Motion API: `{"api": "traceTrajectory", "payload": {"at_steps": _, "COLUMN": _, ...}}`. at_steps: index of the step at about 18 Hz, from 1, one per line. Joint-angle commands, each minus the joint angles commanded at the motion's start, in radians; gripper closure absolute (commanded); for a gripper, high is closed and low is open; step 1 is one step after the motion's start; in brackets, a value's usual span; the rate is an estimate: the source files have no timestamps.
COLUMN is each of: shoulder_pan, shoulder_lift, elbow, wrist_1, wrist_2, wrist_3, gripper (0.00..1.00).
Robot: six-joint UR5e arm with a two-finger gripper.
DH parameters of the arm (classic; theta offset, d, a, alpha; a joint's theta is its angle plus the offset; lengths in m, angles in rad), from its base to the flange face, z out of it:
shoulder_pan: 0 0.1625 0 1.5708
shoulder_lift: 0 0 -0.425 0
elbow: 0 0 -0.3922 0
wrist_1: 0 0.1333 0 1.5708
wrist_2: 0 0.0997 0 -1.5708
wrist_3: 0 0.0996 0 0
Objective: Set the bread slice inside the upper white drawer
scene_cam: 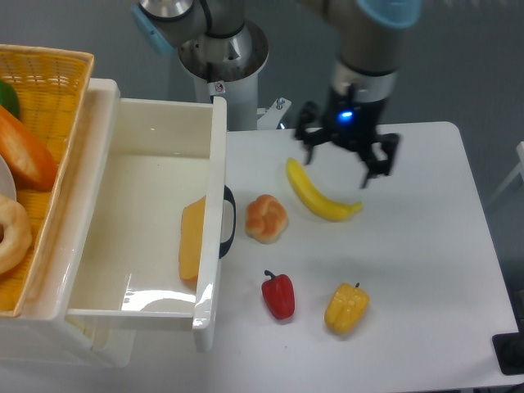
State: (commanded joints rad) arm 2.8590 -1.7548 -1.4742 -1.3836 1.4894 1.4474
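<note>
A: What is seen from the fixed camera, the only 1 there is?

B: The bread slice point(192, 250) is seen inside the upper white drawer point(139, 315). It is leaned on its edge against the front wall, right behind the dark handle point(227, 223). The drawer is pulled out.

A: And the gripper point(345, 160)?

B: It is held over the white table point(426, 270), above the banana point(315, 193), well apart from the drawer. Its 2 fingers are spread wide, and nothing is held between them.

A: What else is seen?

B: A tan bread roll point(266, 218) is set just beside the drawer front. A red pepper point(278, 295) and a yellow pepper point(346, 307) are set near the front of the table. A yellow woven basket point(41, 90) is seen on the left.

A: How should this step be done well?

B: The placing looks done. The arm should be kept high and moved off slowly, so the banana and the roll are not bumped. The drawer should not be knocked, or the leaning slice could be tipped flat.
</note>
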Motion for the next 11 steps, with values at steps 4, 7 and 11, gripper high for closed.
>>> {"api": "traceTrajectory", "payload": {"at_steps": 4, "shoulder_pan": 0.098, "shoulder_lift": -0.06, "elbow": 0.005, "wrist_1": 0.005, "wrist_2": 0.045, "wrist_3": 0.171, "gripper": 0.0}}
{"api": "traceTrajectory", "payload": {"at_steps": 7, "shoulder_pan": 0.138, "shoulder_lift": -0.11, "elbow": 0.006, "wrist_1": 0.06, "wrist_2": 0.068, "wrist_3": 0.221, "gripper": 0.0}}
{"api": "traceTrajectory", "payload": {"at_steps": 11, "shoulder_pan": 0.141, "shoulder_lift": -0.189, "elbow": 0.008, "wrist_1": 0.112, "wrist_2": 0.068, "wrist_3": 0.232, "gripper": 0.0}}
